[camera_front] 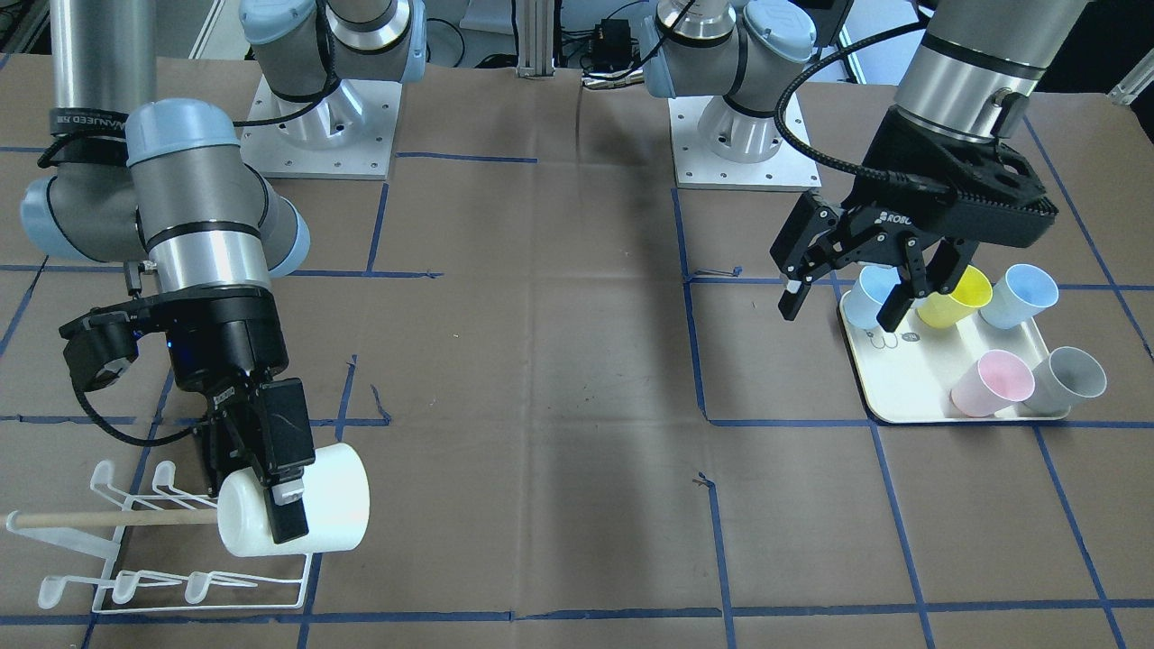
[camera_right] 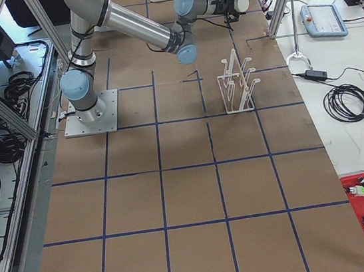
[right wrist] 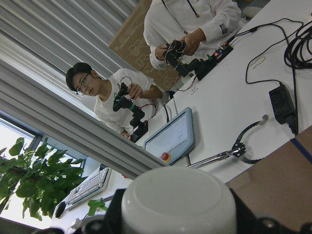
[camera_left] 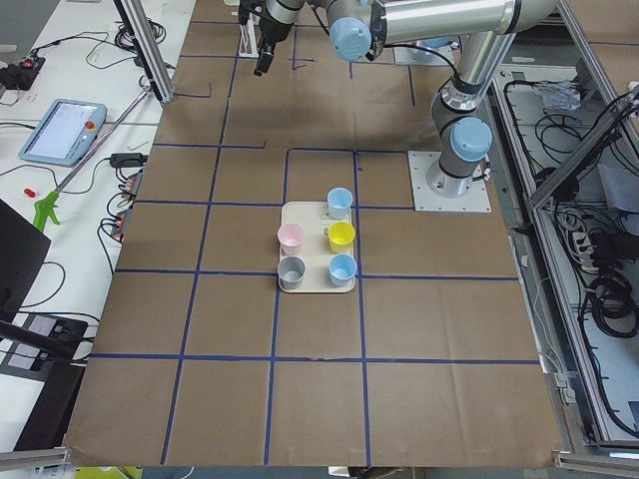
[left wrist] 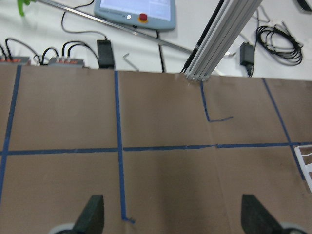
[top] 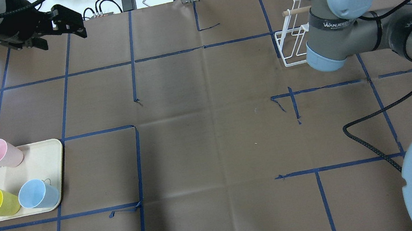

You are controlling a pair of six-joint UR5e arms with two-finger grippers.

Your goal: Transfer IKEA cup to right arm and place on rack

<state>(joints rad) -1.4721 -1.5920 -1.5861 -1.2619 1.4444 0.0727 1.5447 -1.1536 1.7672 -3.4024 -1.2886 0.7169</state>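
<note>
Handover looks finished to me: the white cup (camera_front: 334, 505) is in my right gripper (camera_front: 261, 500), not the left one, so only the placing is left. Nearest, at the lower left of the front-facing view, sits the rack (camera_front: 196, 586), one of it. Its near row shows three hooked prongs and its far row two, with any more hidden behind my gripper. One wooden dowel (camera_front: 108, 519) runs across the rack. The cup is held on its side in the air, well clear of the dowel and the rack. My right fingers are clamped on its wall near the end that faces the dowel. The dowel tip has not entered the cup, nor does the cup rest on the wire, so I judge the placing not yet done and the release yet to come. Farther back, at the middle right of that view, stands one cream tray (camera_front: 902, 379) carrying five more cups: a pale blue cup (camera_front: 870, 297), a yellow cup (camera_front: 951, 302), a second pale blue cup (camera_front: 1019, 296), a pink cup (camera_front: 992, 383) and a grey cup (camera_front: 1068, 379). That makes six cups in all. High in the air, off to the side of the tray, hangs my left gripper (camera_front: 843, 306), spread wide with nothing between its fingers.
</note>
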